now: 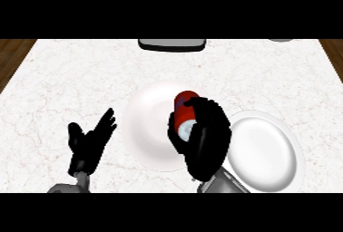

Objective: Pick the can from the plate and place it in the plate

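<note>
Now — red can at centre plate

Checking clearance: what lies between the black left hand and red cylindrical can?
Head view: bare white marble counter, then the left half of the round white plate.

— What sort of place is this?
— A kitchen, by the look of it: a pale, marble-veined bench carrying a white plate in the middle and a second plate to its right.
— Anything more?
— Brown wood shows beyond the far corners, and a dark grey block sits at the far edge.
</note>
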Tool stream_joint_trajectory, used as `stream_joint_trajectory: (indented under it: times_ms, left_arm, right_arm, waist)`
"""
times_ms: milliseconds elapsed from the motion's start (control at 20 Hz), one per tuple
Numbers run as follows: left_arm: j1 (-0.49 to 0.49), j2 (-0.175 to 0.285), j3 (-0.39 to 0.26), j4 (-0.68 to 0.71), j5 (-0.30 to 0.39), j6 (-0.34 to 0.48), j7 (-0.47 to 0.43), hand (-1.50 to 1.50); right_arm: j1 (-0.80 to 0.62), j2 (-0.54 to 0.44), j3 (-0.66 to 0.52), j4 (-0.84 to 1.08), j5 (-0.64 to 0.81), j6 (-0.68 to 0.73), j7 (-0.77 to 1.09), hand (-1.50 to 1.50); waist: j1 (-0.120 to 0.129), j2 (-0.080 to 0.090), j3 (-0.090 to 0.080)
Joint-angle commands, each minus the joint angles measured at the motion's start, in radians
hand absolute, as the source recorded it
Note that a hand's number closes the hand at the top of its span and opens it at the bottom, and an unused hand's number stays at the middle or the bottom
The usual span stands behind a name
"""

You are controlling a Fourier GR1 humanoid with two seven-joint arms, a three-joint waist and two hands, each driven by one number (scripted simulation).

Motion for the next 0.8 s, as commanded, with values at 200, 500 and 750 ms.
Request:
stream_joint_trajectory:
  times_ms: [200,500,750]
  left_arm:
    - [0.007,0.006,0.024,0.013,0.014,-0.009,-0.011,0.0]
    - [-0.025,0.014,0.013,0.026,0.008,-0.038,-0.021,0.0]
    - [-0.019,-0.002,0.007,0.025,0.004,-0.031,-0.016,0.0]
  right_arm:
    - [-0.101,0.013,-0.134,0.18,-0.077,-0.235,0.165,1.5]
    - [-0.117,0.013,-0.182,0.419,-0.483,-0.139,0.024,-1.5]
    - [-0.235,0.014,-0.139,0.588,-0.742,-0.346,-0.164,-1.5]
  waist:
    - [-0.002,0.001,-0.002]
    - [0.019,0.015,-0.001]
    - [0.025,0.013,0.0]
